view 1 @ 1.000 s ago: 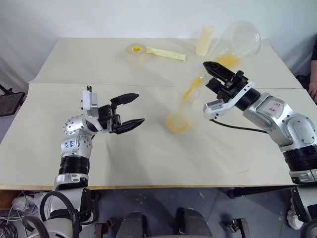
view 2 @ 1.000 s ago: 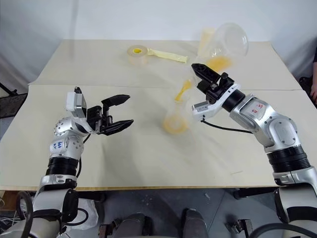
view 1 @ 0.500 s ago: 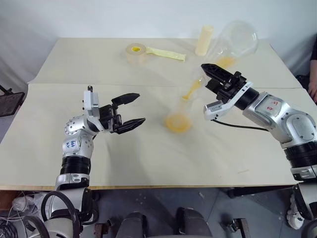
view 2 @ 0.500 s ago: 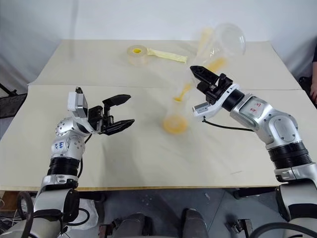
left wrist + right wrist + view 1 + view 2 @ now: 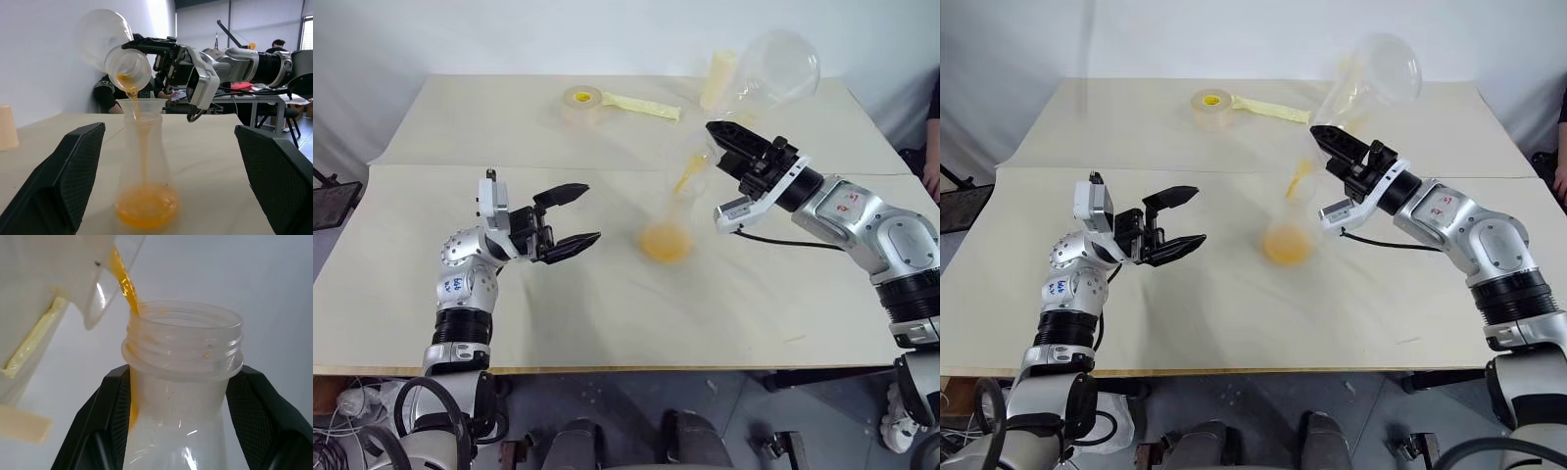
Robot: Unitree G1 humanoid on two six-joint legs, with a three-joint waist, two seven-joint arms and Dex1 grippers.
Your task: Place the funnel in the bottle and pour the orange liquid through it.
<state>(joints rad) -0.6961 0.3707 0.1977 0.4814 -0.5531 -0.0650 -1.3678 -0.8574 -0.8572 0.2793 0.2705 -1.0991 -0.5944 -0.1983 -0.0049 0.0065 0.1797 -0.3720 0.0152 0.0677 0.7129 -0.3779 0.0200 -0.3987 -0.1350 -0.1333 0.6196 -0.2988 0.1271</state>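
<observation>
The bottle [image 5: 672, 217], a frosted conical container, stands upright mid-table with the funnel [image 5: 142, 105] seated in its mouth. My right gripper [image 5: 725, 147] is shut on the neck of a clear round flask [image 5: 779, 69], tipped mouth-down over the funnel. A thin stream of orange liquid [image 5: 133, 95] runs from the flask's mouth [image 5: 182, 341] into the funnel and pools in the bottle's base [image 5: 146, 208]. To the left of the bottle, my left gripper [image 5: 590, 212] hovers open and empty, its fingers [image 5: 63, 186] framing the bottle from a distance.
A tape roll with a yellow centre [image 5: 581, 99] and a yellow strip [image 5: 642, 106] lie at the table's far side. A cream cylinder [image 5: 718, 78] stands behind the flask. A person [image 5: 932, 147] is at the right edge.
The right wrist has rolled and lifted the flask's bulb higher. The orange patch inside the flask has shrunk and the pool in the bottle has grown. The left arm has stayed still.
</observation>
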